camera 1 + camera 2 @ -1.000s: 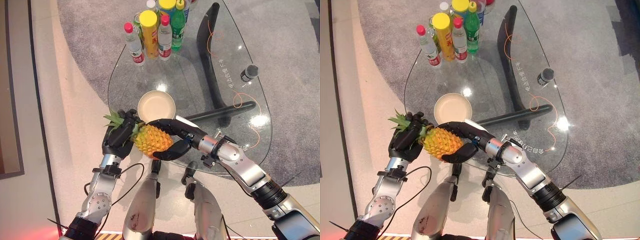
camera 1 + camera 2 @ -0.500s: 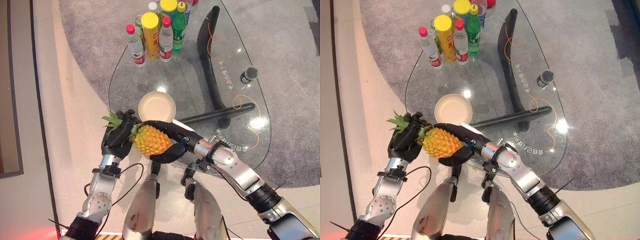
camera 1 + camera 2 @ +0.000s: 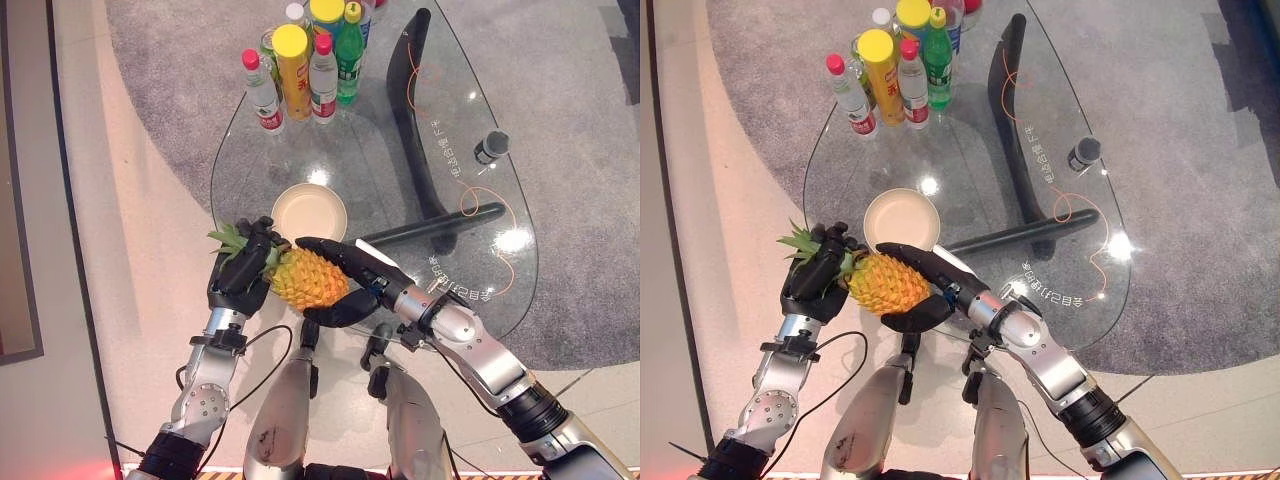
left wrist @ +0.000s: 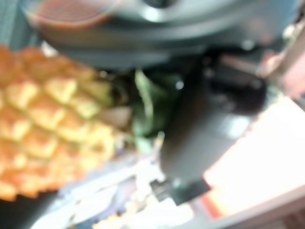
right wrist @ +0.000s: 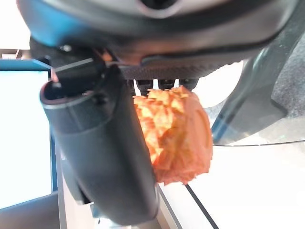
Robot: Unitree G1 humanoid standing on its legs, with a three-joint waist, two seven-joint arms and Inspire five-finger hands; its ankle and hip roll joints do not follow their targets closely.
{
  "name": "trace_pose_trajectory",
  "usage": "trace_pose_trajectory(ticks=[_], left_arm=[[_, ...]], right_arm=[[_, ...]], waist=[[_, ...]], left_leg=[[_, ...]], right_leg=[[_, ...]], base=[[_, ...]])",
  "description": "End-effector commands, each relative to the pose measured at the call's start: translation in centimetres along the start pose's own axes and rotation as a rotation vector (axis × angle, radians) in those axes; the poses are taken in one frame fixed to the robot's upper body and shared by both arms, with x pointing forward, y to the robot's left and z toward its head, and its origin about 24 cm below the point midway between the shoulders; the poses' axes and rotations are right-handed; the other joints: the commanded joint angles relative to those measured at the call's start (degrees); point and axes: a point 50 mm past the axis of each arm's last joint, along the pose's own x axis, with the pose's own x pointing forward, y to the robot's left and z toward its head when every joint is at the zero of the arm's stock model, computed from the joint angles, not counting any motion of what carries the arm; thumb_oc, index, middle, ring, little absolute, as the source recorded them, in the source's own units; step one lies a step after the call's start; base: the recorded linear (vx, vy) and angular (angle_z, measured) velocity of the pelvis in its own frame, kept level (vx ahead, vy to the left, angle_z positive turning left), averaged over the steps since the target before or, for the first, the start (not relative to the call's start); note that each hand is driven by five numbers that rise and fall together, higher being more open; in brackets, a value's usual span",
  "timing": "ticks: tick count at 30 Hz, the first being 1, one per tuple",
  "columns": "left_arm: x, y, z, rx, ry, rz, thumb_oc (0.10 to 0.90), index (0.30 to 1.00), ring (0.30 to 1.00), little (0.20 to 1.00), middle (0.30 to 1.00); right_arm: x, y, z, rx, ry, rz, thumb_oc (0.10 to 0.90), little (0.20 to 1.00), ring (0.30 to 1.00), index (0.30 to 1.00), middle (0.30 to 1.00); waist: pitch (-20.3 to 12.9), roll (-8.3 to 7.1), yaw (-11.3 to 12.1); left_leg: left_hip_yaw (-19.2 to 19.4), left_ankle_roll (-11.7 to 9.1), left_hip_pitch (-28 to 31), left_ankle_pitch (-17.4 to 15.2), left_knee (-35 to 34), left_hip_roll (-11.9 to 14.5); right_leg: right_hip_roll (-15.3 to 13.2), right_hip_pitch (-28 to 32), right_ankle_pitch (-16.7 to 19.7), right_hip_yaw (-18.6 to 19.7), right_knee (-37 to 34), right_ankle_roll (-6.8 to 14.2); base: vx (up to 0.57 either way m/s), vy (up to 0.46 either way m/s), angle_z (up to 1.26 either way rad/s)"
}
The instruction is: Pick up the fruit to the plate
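The pineapple (image 3: 306,278) sits between the two hands at the near edge of the glass table (image 3: 400,170). The left hand (image 3: 238,277) wraps its leafy crown; the right hand (image 3: 352,283) cups its body, fingers over the far side, thumb beneath. Just beyond the right fingertips lies the plate (image 3: 309,213) on the table. Bottles (image 3: 300,62) stand clustered well beyond the plate, at the far edge.

One pineapple (image 3: 308,279), one plate (image 3: 309,212) and one glass table (image 3: 400,170) are counted; a cluster of about six bottles (image 3: 300,62) is seen.
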Motion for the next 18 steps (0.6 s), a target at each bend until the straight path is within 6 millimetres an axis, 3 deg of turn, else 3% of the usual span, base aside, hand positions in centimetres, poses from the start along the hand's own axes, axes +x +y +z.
trace_pose_trajectory(ticks=[1,8,18], left_arm=[[1.5,-7.4,2.7,-0.069,-0.206,-0.443,0.1,0.3,0.3,0.2,0.3],[1.0,-6.7,4.4,0.061,-0.286,-0.393,0.1,0.3,0.3,0.2,0.3],[0.8,-6.2,5.6,0.146,-0.339,-0.355,0.1,0.3,0.3,0.2,0.3]], right_arm=[[-0.6,-1.6,3.9,-0.087,-0.191,-0.111,0.8,0.9,0.9,0.9,0.9],[-2.9,-3.0,3.0,-0.103,-0.172,-0.211,0.8,0.9,0.9,0.9,0.9],[-4.3,-3.9,2.5,-0.1,-0.149,-0.267,0.8,0.9,0.9,0.9,0.9]], waist=[[-1.4,0.32,-1.3],[-1.4,-0.18,-2.4],[-1.4,0.0,-3.5]], left_leg=[[1.9,3.1,-1.4,-4.2,5.3,-3.3],[2.2,3.2,-1.7,-4.7,5.9,-2.8],[2.6,3.1,-1.9,-5.3,6.9,-2.5]], right_leg=[[-0.2,2.2,1.8,-1.4,3.9,3.4],[0.0,1.4,2.0,-0.7,4.8,3.8],[0.2,0.9,1.4,0.2,5.3,3.9]], base=[[0.0,0.0,0.0],[0.0,0.0,0.0],[0.02,0.006,-0.03]])
